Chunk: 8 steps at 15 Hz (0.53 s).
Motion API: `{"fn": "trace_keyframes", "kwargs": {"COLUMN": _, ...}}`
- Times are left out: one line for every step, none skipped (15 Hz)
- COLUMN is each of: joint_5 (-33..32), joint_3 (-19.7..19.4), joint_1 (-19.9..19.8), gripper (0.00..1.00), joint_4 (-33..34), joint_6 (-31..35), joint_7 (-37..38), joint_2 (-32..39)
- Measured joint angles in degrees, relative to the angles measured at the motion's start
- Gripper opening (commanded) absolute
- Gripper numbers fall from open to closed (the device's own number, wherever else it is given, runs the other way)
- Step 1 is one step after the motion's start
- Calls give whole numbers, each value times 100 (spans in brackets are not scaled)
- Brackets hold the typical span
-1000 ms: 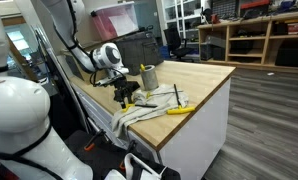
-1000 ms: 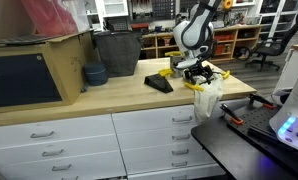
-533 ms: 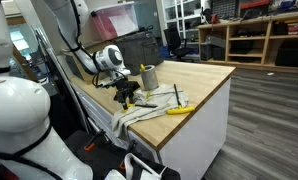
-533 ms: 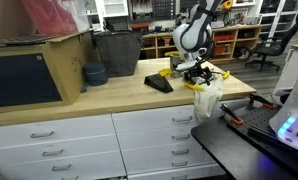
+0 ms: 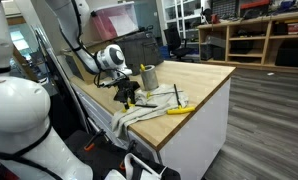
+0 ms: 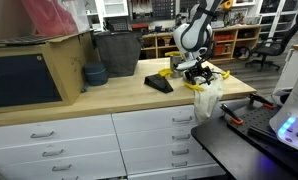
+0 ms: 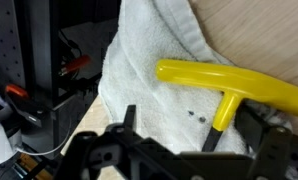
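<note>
Yellow plastic, by the look of it: a tool (image 7: 221, 82) with a long rounded bar and a stem with a black shaft branching off at a right angle. It lies on a white towel (image 7: 149, 70), towards the edge of the towel nearest bare wood. The towel is spread on the desk (image 5: 204, 75) and part of it hangs over the desk's edge.

The gripper (image 7: 189, 142) hangs low over the towel with its jaws spread wide and nothing between them. In the wrist view the stem of the tool points towards the gap between the jaws. I cannot tell from any view whether a finger touches the cloth. In an exterior view a cup (image 5: 148, 77) stands just beyond the towel, on the side away from the desk's edge.

The tool looks light and stiff, so it should lift as one piece without sagging. Its surface seems smooth and glossy, and the bar is round, so a pinch across it could slip or roll. The better hold is probably across the bar right beside the stem. There the branch would stop it turning, and the weight sits about evenly to either side. The stem itself looks thin for a firm hold. The towel underneath is soft and loose, so fingers pressed too low are likely to gather cloth along with the tool.
</note>
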Motion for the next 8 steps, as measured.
{"fn": "trace_keyframes", "kwargs": {"joint_5": 0, "joint_3": -4, "joint_1": 0, "gripper": 100, "joint_4": 0, "joint_6": 10, "joint_7": 1, "joint_2": 0}}
{"fn": "trace_keyframes", "kwargs": {"joint_5": 0, "joint_3": -7, "joint_1": 0, "gripper": 100, "joint_4": 0, "joint_6": 20, "joint_7": 4, "joint_2": 0}}
{"fn": "trace_keyframes", "kwargs": {"joint_5": 0, "joint_3": -8, "joint_1": 0, "gripper": 100, "joint_4": 0, "joint_6": 30, "joint_7": 6, "joint_2": 0}}
{"fn": "trace_keyframes", "kwargs": {"joint_5": 0, "joint_3": -8, "joint_1": 0, "gripper": 100, "joint_4": 0, "joint_6": 45, "joint_7": 6, "joint_2": 0}}
{"fn": "trace_keyframes", "kwargs": {"joint_5": 0, "joint_3": -8, "joint_1": 1, "gripper": 100, "joint_4": -6, "joint_6": 86, "joint_7": 6, "joint_2": 0}}
{"fn": "trace_keyframes", "kwargs": {"joint_5": 0, "joint_3": -8, "joint_1": 5, "gripper": 100, "joint_4": -20, "joint_6": 148, "joint_7": 10, "joint_2": 0}}
{"fn": "trace_keyframes", "kwargs": {"joint_5": -4, "joint_3": -8, "joint_1": 20, "gripper": 100, "joint_4": -43, "joint_6": 220, "joint_7": 32, "joint_2": 0}}
{"fn": "trace_keyframes", "kwargs": {"joint_5": -20, "joint_3": -8, "joint_1": 48, "gripper": 75, "joint_4": -76, "joint_6": 282, "joint_7": 102, "joint_2": 0}}
